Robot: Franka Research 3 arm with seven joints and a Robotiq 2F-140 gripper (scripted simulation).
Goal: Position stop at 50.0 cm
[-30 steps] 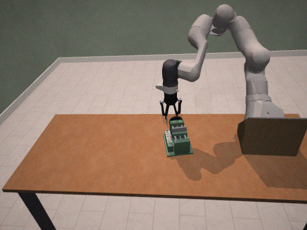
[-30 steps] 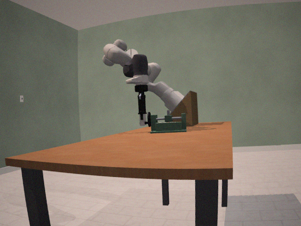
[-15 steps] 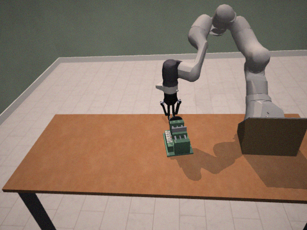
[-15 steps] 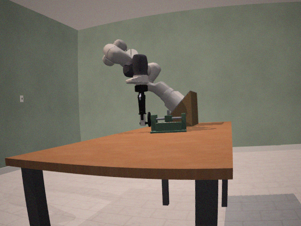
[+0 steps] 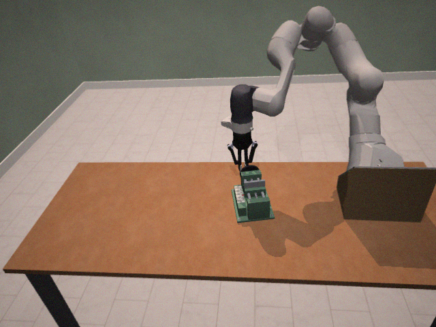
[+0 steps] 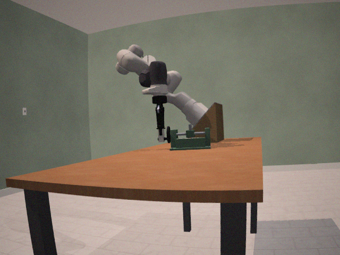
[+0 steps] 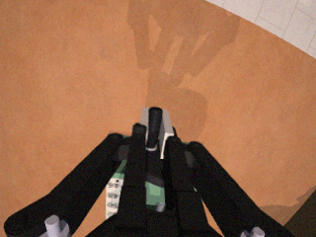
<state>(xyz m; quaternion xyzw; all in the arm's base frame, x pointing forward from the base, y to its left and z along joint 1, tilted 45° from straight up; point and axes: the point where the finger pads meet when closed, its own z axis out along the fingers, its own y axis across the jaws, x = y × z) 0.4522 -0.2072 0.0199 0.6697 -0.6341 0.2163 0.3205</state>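
Note:
A green stop fixture [image 5: 253,195] stands on the brown table, with grey rails and a white scale strip [image 5: 240,197] along its left side. It also shows in the side view [image 6: 189,139]. Its black handwheel [image 6: 168,134] sits at the far end, with a crank handle sticking out away from the fixture. My gripper [image 5: 242,167] points straight down at that end and is shut on the handwheel's handle [image 7: 154,129]. In the side view the fingertips [image 6: 161,138] are level with the wheel. The scale reading is too small to tell.
The robot's brown base block [image 5: 385,193] stands at the right of the table, behind the fixture in the side view [image 6: 212,125]. The table's far edge runs just behind the handwheel.

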